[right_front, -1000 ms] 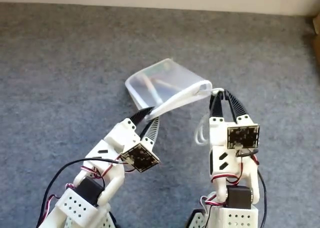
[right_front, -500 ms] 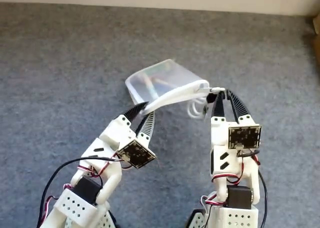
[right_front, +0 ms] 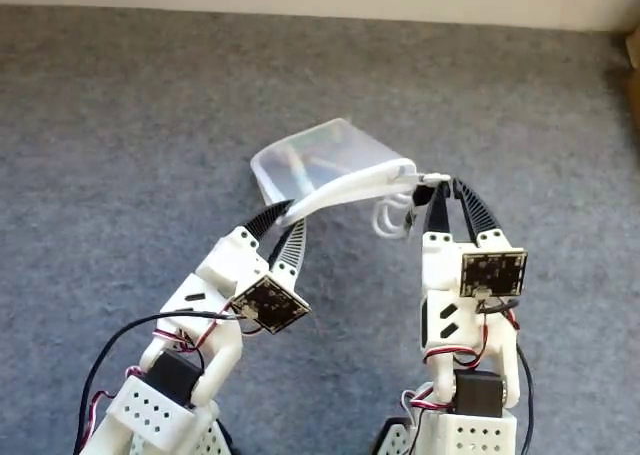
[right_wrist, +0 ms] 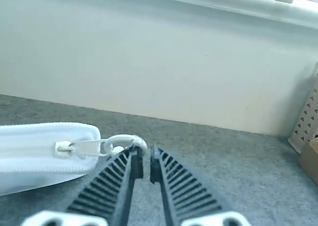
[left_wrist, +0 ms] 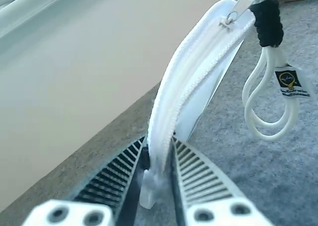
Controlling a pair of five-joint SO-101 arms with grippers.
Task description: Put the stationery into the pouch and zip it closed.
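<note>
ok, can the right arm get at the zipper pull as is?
Likely yes: the right gripper sits right at the zipper pull, nothing between, and the left gripper holds the pouch steady.

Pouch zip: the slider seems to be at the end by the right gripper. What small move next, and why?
Probably open the right gripper and release the zip pull. The slider sits at the end of the pouch, the zip looks closed along its whole length in the left wrist view, and the left gripper clamps the other end, so the pouch should not drop.
</note>
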